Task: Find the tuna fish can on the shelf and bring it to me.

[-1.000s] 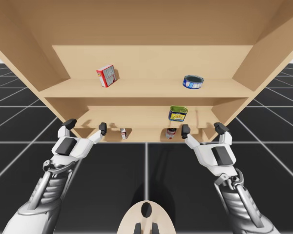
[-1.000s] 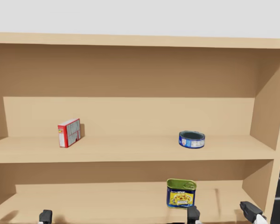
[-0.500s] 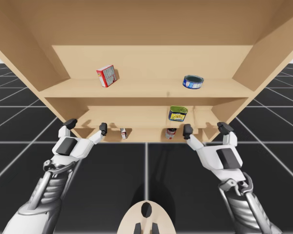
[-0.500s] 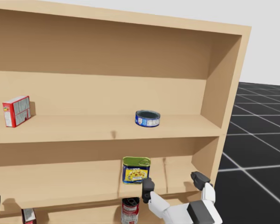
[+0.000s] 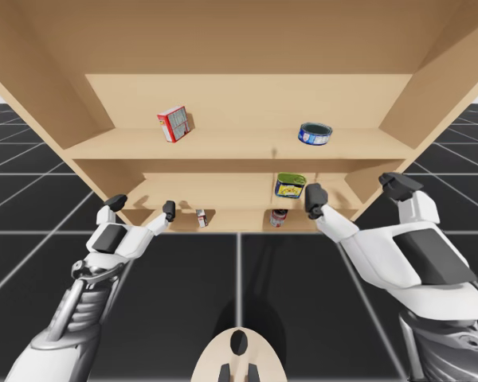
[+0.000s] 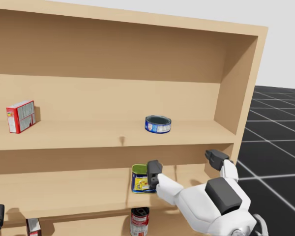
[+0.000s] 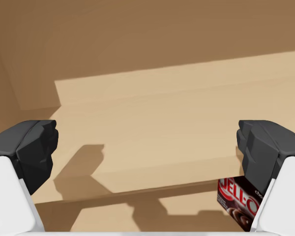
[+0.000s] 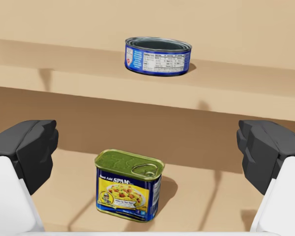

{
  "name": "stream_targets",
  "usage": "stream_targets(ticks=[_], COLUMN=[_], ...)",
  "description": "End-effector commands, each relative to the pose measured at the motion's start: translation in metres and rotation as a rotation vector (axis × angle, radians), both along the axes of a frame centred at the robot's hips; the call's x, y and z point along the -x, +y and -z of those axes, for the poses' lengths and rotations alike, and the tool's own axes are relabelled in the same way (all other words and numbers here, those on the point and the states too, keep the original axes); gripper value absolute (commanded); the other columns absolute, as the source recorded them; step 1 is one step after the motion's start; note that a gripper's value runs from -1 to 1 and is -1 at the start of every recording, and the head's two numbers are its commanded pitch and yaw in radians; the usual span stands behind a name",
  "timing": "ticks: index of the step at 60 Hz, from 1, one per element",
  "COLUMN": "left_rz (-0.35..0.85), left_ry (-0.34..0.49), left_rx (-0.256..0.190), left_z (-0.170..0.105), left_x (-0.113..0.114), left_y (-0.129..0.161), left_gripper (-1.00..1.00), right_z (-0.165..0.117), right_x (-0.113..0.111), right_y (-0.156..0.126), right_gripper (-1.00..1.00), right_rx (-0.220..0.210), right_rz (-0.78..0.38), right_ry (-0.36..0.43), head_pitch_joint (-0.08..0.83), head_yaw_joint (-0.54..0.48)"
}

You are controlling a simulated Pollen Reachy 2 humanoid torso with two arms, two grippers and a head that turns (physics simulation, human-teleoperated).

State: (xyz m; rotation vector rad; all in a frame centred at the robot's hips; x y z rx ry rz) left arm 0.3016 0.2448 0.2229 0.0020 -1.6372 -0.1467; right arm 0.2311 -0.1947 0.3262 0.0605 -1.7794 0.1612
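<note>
**A:** High view first. The flat blue can (image 5: 315,133) I take for the tuna sits on the upper board of the shelf (image 5: 239,148), about 1 o'clock from the yellow tin (image 5: 290,185) one board down. My right gripper (image 5: 356,191) hangs at the tin's level, spread wide, nothing in it. My left gripper (image 5: 141,205) is parked off at 9 o'clock from it, wide open and empty too.

**B:** So you're one board too low, imo. Lift first, then go in, or you'll clip the board edge or bump the tin.

**A:** Head view agrees: the flat blue can is at 12 o'clock from the yellow tin. One right finger crosses in front of the tin, and I can't tell contact from here.

**B:** Wrist cams?

**A:** In the right wrist view, the tin is dead ahead between the open fingers but further in, not touching. The flat blue can is at 12 o'clock from it, on the board above. In the left wrist view, the fingers are far apart with bare board ahead. A dark brown box (image 7: 234,200) is down at 5 o'clock, just beside one finger.

**B:** That can's low and wide, so stay fully open. Come in level, with a finger on each side of the round wall, and close at mid-height.
</note>
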Motion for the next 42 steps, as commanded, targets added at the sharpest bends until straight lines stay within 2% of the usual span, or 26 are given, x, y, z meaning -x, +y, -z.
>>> stream_targets(ticks=[1,11,25,37,42], left_rz=[0.000,0.000,0.000,0.004,0.004], left_ry=[0.002,0.002,0.002,0.014,0.018], left_rx=[0.002,0.002,0.002,0.006,0.007], left_z=[0.000,0.000,0.000,0.000,0.001], left_x=[0.001,0.001,0.001,-0.001,-0.001], left_y=[0.000,0.000,0.000,-0.001,-0.001], left_gripper=[-1.00,-1.00,-1.00,-1.00,-1.00], right_z=[-0.044,-0.053,-0.059,-0.061,-0.063], right_x=[0.013,-0.011,-0.051,-0.095,-0.106], right_y=[0.015,0.021,0.025,0.030,0.031], right_gripper=[-1.00,-1.00,-1.00,-1.00,-1.00], right_rx=[0.023,0.039,0.029,0.003,-0.008], right_rz=[-0.042,-0.032,-0.032,-0.021,-0.006], right_ry=[-0.107,-0.099,-0.037,0.072,0.127], head_pitch_joint=[0.166,0.166,0.167,0.167,0.169], head_yaw_joint=[-0.25,-0.24,-0.24,-0.24,-0.24])
